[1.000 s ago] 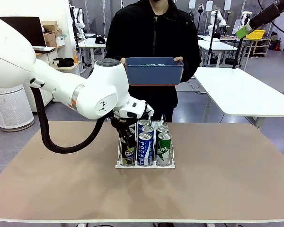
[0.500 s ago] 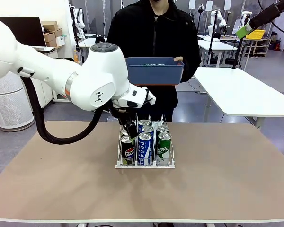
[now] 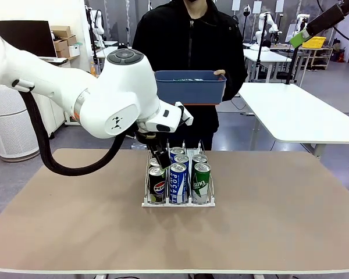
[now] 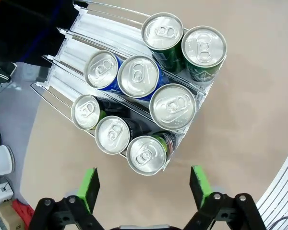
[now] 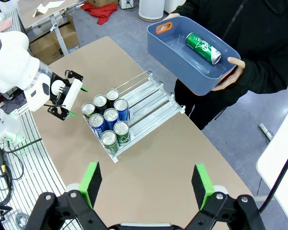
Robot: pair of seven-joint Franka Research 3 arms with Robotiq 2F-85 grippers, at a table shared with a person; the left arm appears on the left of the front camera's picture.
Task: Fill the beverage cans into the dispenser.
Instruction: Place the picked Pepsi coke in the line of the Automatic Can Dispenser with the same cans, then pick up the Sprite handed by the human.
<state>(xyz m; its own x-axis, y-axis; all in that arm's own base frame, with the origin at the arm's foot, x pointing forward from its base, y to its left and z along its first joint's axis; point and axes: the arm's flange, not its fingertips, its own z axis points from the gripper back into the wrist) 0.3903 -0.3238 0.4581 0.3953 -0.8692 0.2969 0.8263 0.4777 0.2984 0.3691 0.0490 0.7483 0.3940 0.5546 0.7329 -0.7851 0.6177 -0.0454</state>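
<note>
The dispenser (image 3: 178, 202) stands mid-table, its lanes holding several beverage cans: black Pepsi (image 3: 157, 186) on the left, blue-and-white (image 3: 178, 183) in the middle, green (image 3: 201, 183) on the right. My left gripper (image 3: 157, 153) hovers open just above the left lane, clear of the cans. From the left wrist view, its open fingers (image 4: 145, 191) frame the nearest Pepsi can top (image 4: 146, 154), and the dispenser (image 4: 81, 43) has bare track behind the cans. My right gripper (image 5: 146, 182) is open and empty, high above the table, well to the right of the dispenser (image 5: 151, 98).
A person at the far side holds a blue bin (image 3: 189, 87) at chest height. One green can (image 5: 203, 48) lies in the bin (image 5: 182, 62). My left arm's bulky elbow (image 3: 116, 99) looms over the table's left half. Bare tabletop surrounds the dispenser.
My left gripper has let go of the front Pepsi can in the left lane, opened, and risen up and back. The can stays standing in the lane.
</note>
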